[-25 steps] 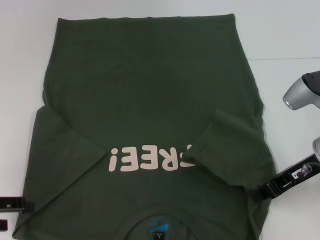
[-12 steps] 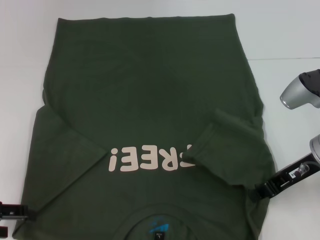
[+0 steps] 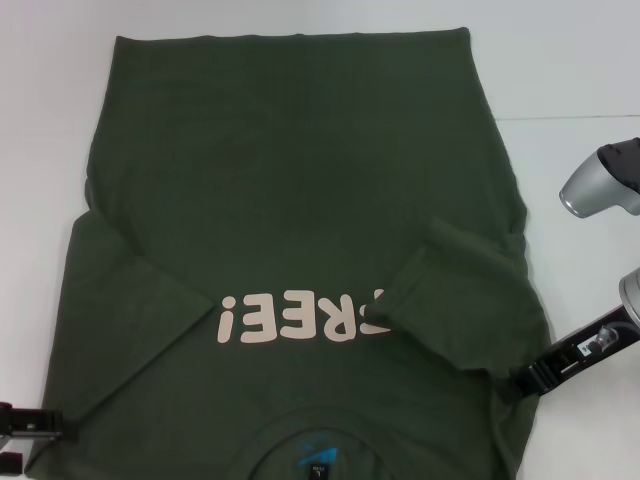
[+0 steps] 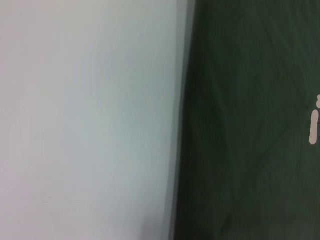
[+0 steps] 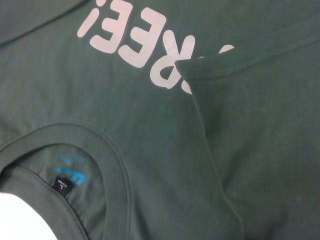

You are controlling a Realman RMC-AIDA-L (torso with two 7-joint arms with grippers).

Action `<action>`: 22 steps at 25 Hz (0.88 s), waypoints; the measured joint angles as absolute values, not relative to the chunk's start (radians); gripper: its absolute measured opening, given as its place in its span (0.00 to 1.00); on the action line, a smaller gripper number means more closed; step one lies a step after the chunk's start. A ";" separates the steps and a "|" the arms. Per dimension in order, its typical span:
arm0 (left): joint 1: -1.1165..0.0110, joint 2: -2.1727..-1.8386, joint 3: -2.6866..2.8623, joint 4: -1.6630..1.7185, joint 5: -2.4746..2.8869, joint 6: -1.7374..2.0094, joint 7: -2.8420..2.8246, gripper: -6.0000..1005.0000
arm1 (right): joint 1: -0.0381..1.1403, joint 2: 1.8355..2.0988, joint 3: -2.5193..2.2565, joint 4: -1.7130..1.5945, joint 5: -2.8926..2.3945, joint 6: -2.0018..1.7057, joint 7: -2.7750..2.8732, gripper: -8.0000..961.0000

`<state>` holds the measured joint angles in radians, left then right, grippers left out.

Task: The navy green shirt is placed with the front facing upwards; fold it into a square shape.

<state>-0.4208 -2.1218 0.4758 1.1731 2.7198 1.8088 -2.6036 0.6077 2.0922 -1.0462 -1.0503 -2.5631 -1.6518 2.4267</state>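
Note:
The navy green shirt [image 3: 300, 200] lies flat on the white table, front up, with its collar and blue neck label [image 3: 318, 467] nearest me. The sleeve on my right [image 3: 460, 300] is folded inward over the end of the pale pink print [image 3: 300, 315]. The other sleeve is folded inward too. My left gripper [image 3: 22, 442] is open at the outer edge of that folded sleeve, low over the table. At the shirt's right edge, just below the folded sleeve, sits my right gripper [image 3: 525, 380]. The right wrist view shows the collar label [image 5: 62, 182] and the folded sleeve [image 5: 250, 125].
White table [image 3: 580, 80] surrounds the shirt on the far side and both flanks. The silver link of my right arm [image 3: 600, 185] hangs over the table right of the shirt. The left wrist view shows the shirt's edge [image 4: 250, 125] against bare table [image 4: 90, 125].
My left gripper has come down a little toward the table at the folded left sleeve. The right gripper has barely shifted, and the shirt lies as before.

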 joint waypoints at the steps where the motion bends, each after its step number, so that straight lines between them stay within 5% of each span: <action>1: -0.421 -2.121 0.476 1.173 2.720 1.808 -2.604 0.89 | 0.608 2.092 -1.046 -1.050 -2.563 -1.652 2.427 0.04; 22: -0.443 -2.118 0.500 1.165 2.720 1.799 -2.607 0.89 | 0.617 2.091 -1.046 -1.042 -2.563 -1.654 2.427 0.04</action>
